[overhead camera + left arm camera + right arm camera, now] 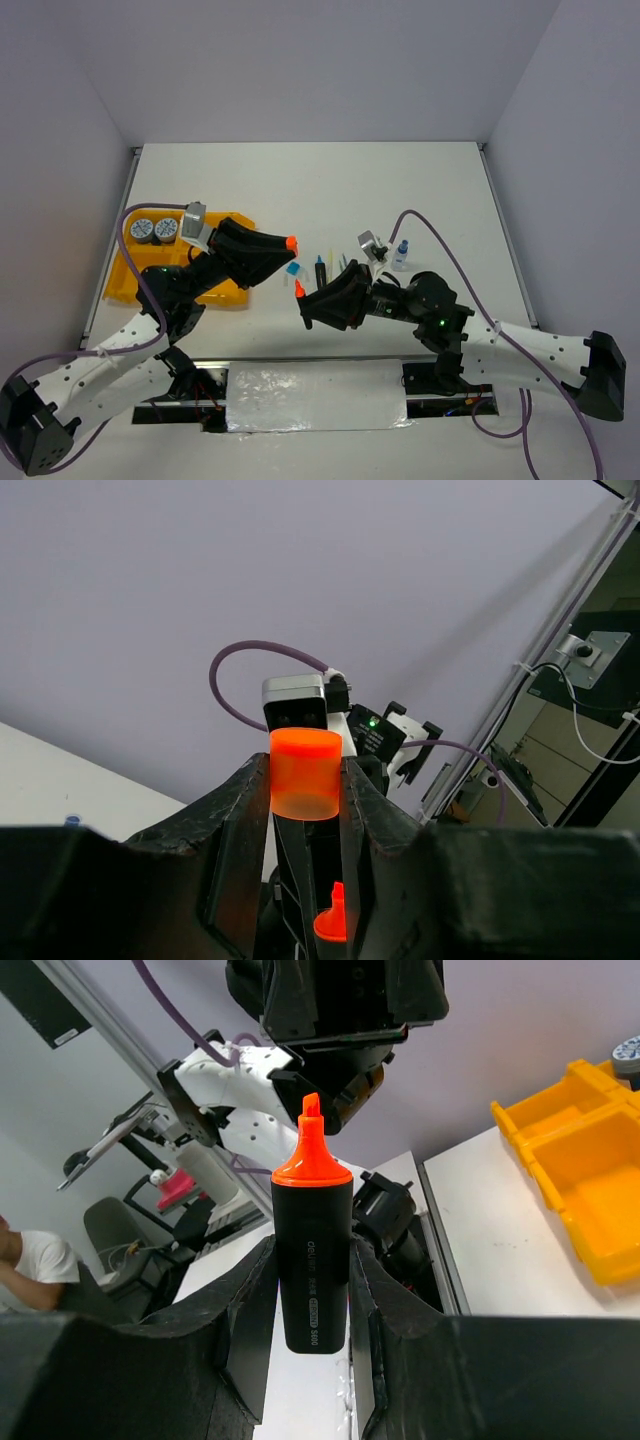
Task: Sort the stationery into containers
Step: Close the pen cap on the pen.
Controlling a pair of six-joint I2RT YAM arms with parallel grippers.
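1. From the top camera I see the orange cap pinched at the tip of the left gripper, raised just right of the yellow tray. The black marker, its orange tip bare, sits in the right gripper, a little farther from the tray.
2. On the left wrist view, my fingers are partly closed, clamping the translucent cap from both sides.
3. On the right wrist view, the fingers squeeze the marker's black barrel with its chisel tip up, well apart from the tray.
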